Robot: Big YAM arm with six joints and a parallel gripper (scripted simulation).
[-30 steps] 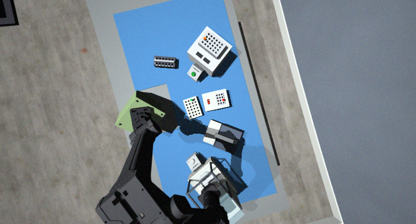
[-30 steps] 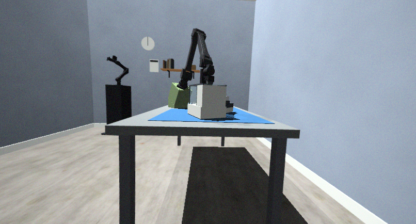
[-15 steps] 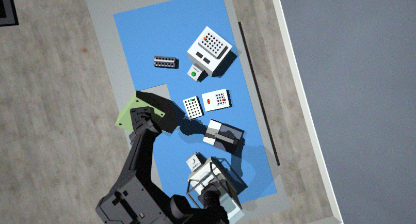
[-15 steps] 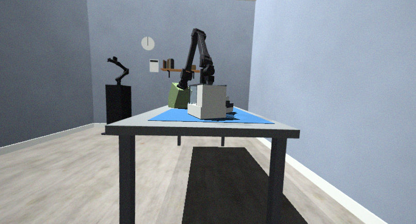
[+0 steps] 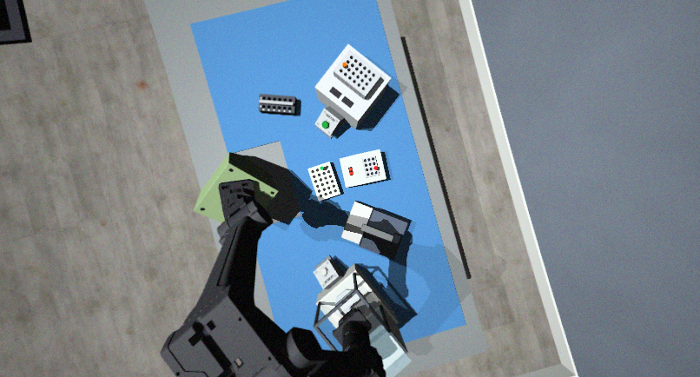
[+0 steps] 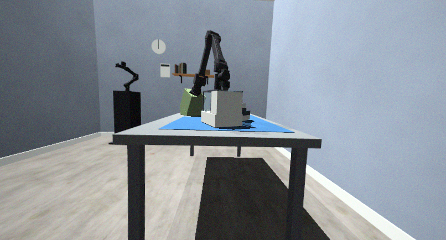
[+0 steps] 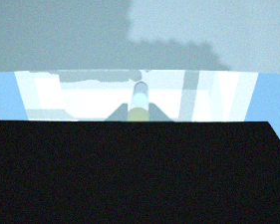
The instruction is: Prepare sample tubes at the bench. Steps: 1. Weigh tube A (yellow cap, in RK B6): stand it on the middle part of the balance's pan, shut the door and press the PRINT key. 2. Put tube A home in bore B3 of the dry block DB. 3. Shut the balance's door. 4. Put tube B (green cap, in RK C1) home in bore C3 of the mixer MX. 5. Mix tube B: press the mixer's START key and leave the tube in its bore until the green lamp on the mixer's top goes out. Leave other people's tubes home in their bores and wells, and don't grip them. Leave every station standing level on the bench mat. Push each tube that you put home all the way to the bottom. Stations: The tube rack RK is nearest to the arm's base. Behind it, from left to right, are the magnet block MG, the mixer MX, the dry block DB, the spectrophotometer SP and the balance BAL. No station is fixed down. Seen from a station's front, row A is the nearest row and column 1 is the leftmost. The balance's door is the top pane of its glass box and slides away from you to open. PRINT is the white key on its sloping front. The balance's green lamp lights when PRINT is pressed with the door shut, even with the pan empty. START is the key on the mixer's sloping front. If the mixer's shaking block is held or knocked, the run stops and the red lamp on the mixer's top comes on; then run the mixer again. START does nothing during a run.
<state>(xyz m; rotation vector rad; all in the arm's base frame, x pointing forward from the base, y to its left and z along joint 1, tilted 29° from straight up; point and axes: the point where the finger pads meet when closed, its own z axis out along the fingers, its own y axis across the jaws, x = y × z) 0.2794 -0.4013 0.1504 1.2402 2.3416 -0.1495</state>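
Pincer point(image 5: 353, 322) point(image 6: 222, 85) point(image 7: 138, 114) clamped on tube A point(image 7: 140, 100) at its yellow cap; tube judged light, rigid and smooth-walled, best gripped there, gently and upright.

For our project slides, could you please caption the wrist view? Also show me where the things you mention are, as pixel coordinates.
Gripper point(image 7: 139, 114) shut on the yellow-capped tube point(image 7: 140, 100) at the glass-sided balance point(image 7: 188, 99).

Desk point(image 5: 168, 36) point(image 6: 217, 141) with green arm base point(image 5: 215, 190) point(image 6: 187, 105) on its left edge, magnet block point(image 5: 277, 102) nearer that edge than mixer point(image 5: 338, 86), balance point(image 5: 338, 292) point(image 6: 229, 109) point(image 7: 164, 99) toward the bottom edge beneath black arm point(image 5: 230, 276) point(image 6: 204, 57)
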